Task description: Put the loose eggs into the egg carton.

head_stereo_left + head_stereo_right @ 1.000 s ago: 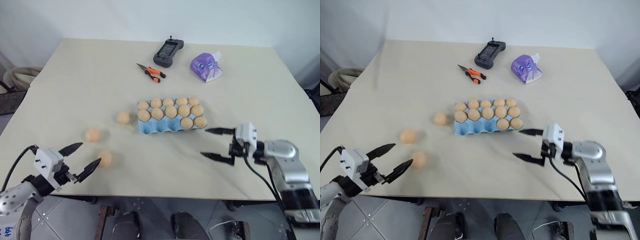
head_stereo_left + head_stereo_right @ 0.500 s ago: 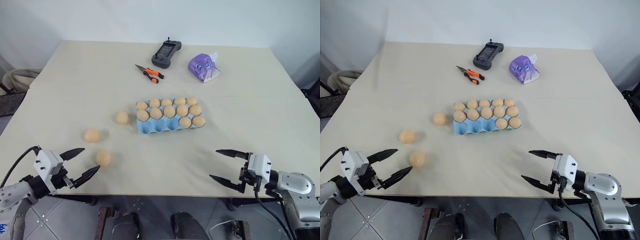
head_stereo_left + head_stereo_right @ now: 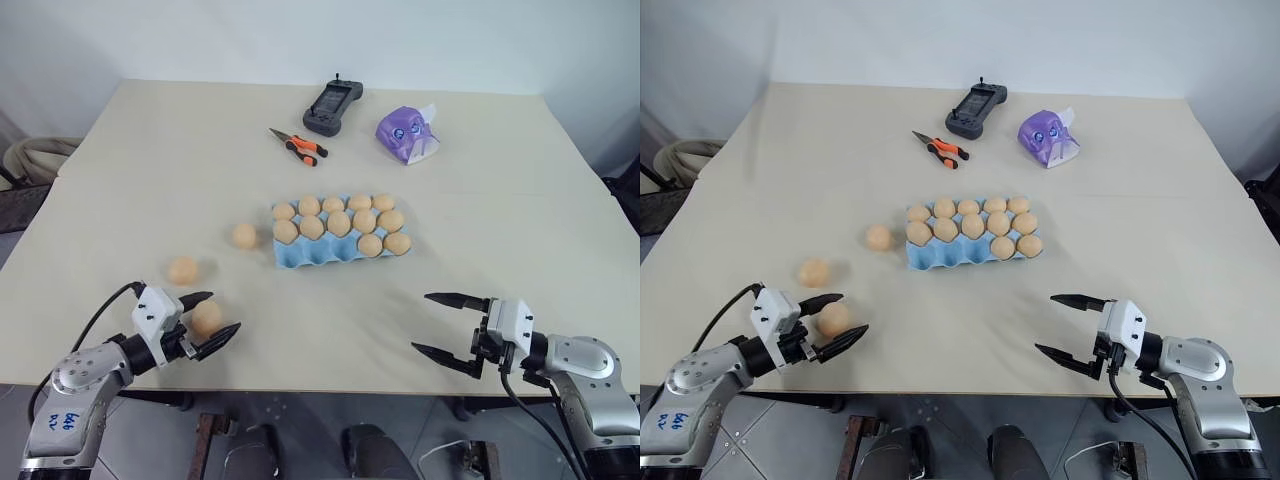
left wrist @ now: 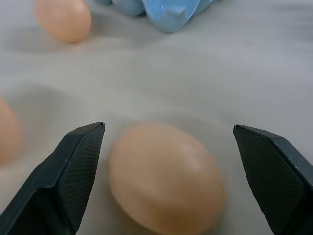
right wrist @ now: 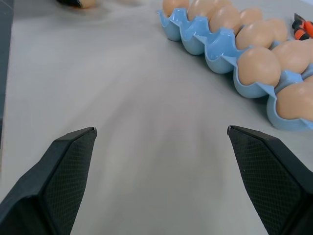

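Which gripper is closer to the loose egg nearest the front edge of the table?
Left. The left gripper has its open jaws on either side of that egg, not yet closed on it. The right gripper hangs open far across the table, below the egg carton.

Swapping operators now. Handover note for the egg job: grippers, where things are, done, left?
Left gripper: open, straddling the nearest loose egg, not yet closed.
Right gripper: open, empty, near the table's front edge.
Egg carton: mid-table, twelve eggs in, front-row cups free.
Loose: the nearest egg, a second egg beyond it, a third egg beside the carton's left end.
Left: grip and place all three.
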You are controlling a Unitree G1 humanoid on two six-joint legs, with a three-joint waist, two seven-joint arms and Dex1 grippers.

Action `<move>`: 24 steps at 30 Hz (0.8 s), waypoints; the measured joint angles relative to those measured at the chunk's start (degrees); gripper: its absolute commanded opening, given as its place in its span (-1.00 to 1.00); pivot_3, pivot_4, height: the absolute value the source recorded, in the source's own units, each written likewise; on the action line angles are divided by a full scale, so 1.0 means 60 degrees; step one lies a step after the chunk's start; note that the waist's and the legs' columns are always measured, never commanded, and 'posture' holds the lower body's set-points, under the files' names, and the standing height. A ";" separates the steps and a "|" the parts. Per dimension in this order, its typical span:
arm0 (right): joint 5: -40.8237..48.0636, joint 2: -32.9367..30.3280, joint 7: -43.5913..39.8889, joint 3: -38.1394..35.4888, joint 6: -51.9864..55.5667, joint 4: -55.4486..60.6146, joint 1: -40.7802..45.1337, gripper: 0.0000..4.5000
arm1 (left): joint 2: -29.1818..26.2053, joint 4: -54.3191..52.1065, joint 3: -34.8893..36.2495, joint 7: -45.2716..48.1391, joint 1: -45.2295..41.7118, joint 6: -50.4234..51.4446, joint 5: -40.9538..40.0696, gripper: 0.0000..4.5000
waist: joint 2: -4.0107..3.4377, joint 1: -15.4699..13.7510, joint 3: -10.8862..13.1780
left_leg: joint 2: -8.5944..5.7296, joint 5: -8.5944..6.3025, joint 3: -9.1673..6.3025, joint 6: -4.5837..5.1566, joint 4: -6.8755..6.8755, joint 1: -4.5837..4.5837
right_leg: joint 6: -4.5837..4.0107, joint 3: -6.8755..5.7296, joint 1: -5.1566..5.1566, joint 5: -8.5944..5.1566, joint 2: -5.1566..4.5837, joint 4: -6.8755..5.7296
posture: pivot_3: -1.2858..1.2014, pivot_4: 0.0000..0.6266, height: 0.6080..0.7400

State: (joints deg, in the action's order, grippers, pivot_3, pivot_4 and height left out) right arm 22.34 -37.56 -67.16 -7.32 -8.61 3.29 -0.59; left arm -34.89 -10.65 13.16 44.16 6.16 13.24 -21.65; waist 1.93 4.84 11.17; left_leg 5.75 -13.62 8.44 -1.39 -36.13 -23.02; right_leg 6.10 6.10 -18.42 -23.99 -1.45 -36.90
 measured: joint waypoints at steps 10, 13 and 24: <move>0.0027 0.0000 0.0150 0.0021 0.0264 0.0204 0.0021 1.00 | 0.0002 -0.0002 -0.0066 -0.0066 -0.0141 -0.0014 0.0072 -0.01 | 0.0000 -0.0034 0.0000 | -0.0008 0.0004 -0.0002 0.0003 -0.0007 0.0000 | 0.0005 -0.0005 0.0005 0.0002 -0.0008 -0.0009 | 0.03 -0.52 1.00; 0.0017 -0.0013 0.0260 0.0015 0.0292 0.0209 0.0017 1.00 | -0.0019 -0.0018 -0.0200 0.0170 -0.1035 0.0289 -0.0190 -0.01 | 0.0000 -0.0121 0.0000 | -0.0015 0.0013 -0.0011 0.0005 -0.0009 0.0000 | 0.0005 -0.0019 0.0006 0.0003 -0.0002 -0.0021 | 0.03 -0.52 1.00; -0.0082 -0.0109 0.0909 -0.0320 0.0431 0.0304 -0.0273 1.00 | 0.1878 0.3159 -0.3382 0.1167 -0.6711 0.0307 0.0657 -0.01 | -0.0004 -0.0340 -0.0001 | -0.0104 0.0036 -0.0002 0.0042 -0.0058 -0.0015 | 0.0044 -0.0010 0.0003 0.0018 0.0017 -0.0031 | 0.03 -0.52 1.00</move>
State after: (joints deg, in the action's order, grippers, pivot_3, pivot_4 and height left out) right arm 21.85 -38.21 -61.70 -9.24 -6.02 5.12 -2.22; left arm -23.63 8.31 -7.13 51.16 -34.10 15.08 -17.71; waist 1.90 2.80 11.17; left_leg 5.12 -13.40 8.42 -1.14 -36.47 -23.11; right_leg 6.36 6.04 -18.40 -23.88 -1.34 -37.08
